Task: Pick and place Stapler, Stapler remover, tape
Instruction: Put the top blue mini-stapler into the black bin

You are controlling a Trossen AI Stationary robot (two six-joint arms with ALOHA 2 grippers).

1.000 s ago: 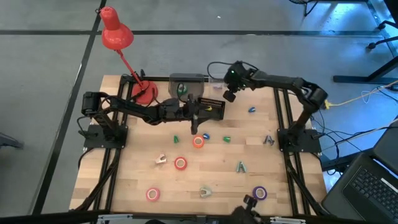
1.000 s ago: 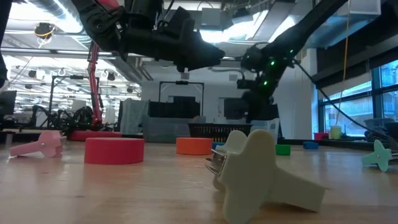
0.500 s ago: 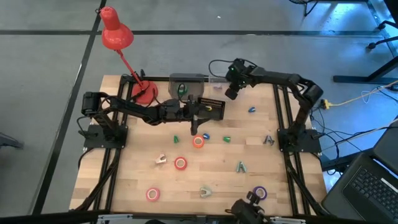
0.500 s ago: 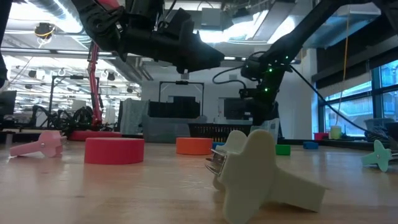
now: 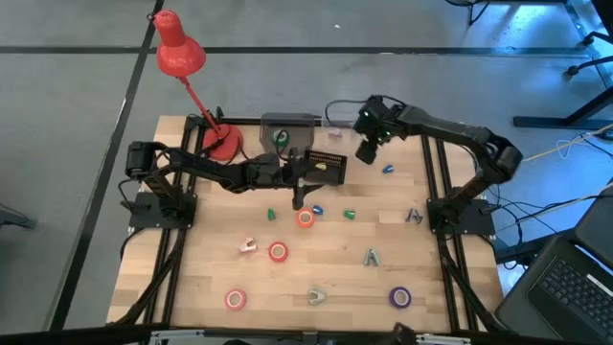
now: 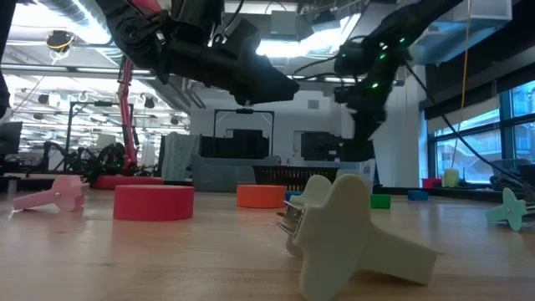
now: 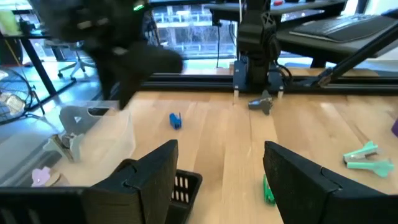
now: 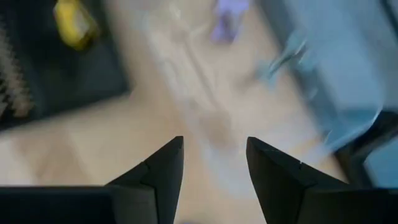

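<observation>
Tape rolls lie flat on the wooden table: orange (image 5: pixel 305 218), red-pink (image 5: pixel 278 252), pink (image 5: pixel 236 300), purple (image 5: pixel 399 298). Claw-shaped stapler removers lie scattered: white (image 5: pixel 248 246), pale (image 5: pixel 316 295), teal (image 5: pixel 370 256), grey (image 5: pixel 414 217). Small green (image 5: pixel 351 214) and blue (image 5: pixel 318 210) staplers lie near the orange roll. My left gripper (image 5: pixel 305 187) hovers open beside the black basket (image 5: pixel 326 165), above the orange roll; nothing is between its fingers (image 7: pixel 155 180). My right gripper (image 5: pixel 368 149) hangs open above the far side, next to the clear bin (image 5: pixel 333 134), with nothing between its fingers (image 8: pixel 158 174).
A red desk lamp (image 5: pixel 182 59) stands at the far left. A grey bin (image 5: pixel 287 127) with a green roll, the black basket and the clear bin line the far middle. A blue piece (image 5: pixel 388 170) lies near the right gripper. Bare wood lies between the scattered things.
My right gripper has gone a little toward the table's right edge, away from the clear bin, and has risen slightly. My left arm has kept still.
</observation>
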